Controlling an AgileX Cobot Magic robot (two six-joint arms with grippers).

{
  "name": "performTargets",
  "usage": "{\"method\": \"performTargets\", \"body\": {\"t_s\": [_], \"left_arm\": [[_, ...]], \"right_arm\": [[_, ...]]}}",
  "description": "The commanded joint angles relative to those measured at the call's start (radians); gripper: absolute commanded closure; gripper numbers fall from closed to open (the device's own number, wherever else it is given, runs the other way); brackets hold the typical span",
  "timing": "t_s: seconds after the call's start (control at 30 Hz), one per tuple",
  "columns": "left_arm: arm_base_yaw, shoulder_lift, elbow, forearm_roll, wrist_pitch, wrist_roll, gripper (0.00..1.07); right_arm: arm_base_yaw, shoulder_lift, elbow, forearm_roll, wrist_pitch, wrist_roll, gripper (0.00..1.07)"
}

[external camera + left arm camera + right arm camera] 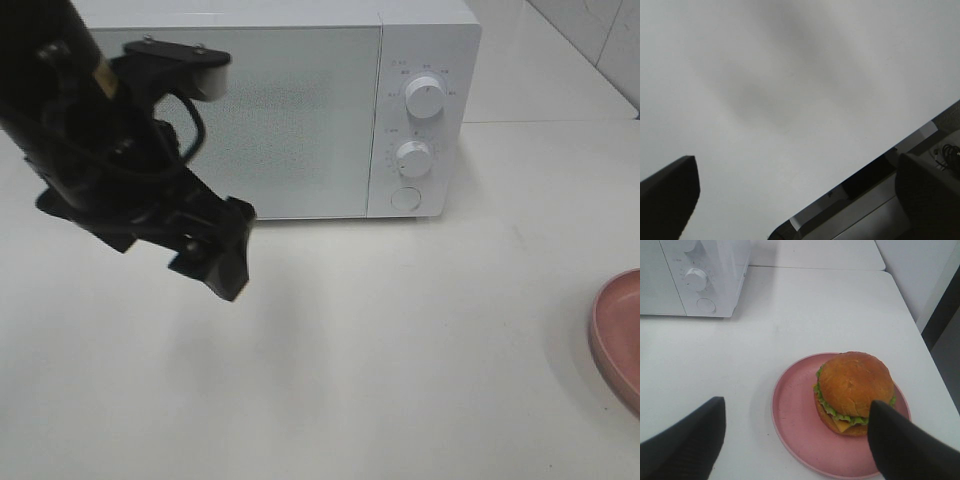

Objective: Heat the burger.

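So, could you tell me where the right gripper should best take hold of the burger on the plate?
Probably across the bun's rounded sides, coming from above. The burger sits upright on the pink plate, so its flanks are free, and the open right gripper is still above and to one side of it.

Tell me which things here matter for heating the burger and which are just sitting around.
For the job:
burger
microwave, door shut
pink plate under the burger
left gripper and right gripper, both open

Just there:
white table
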Motion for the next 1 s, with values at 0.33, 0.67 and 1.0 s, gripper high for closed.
{"method": "performTargets", "body": {"t_s": [0.33, 0.67, 1.0], "left_arm": [[0.390, -0.165, 0.005, -0.019, 0.181, 0.053, 0.07], [0.630, -0.325, 0.175, -0.015, 0.207, 0.081, 0.07], [0.664, -0.593, 0.444, 0.011, 0.196, 0.088, 0.07]], "right_arm": [[-0.006, -0.024, 0.002, -0.003, -0.015, -0.005, 0.32], [-0.006, -0.024, 0.002, -0.003, -0.015, -0.005, 0.32], [-0.006, -0.024, 0.002, -0.003, -0.015, -0.005, 0.32]]}}
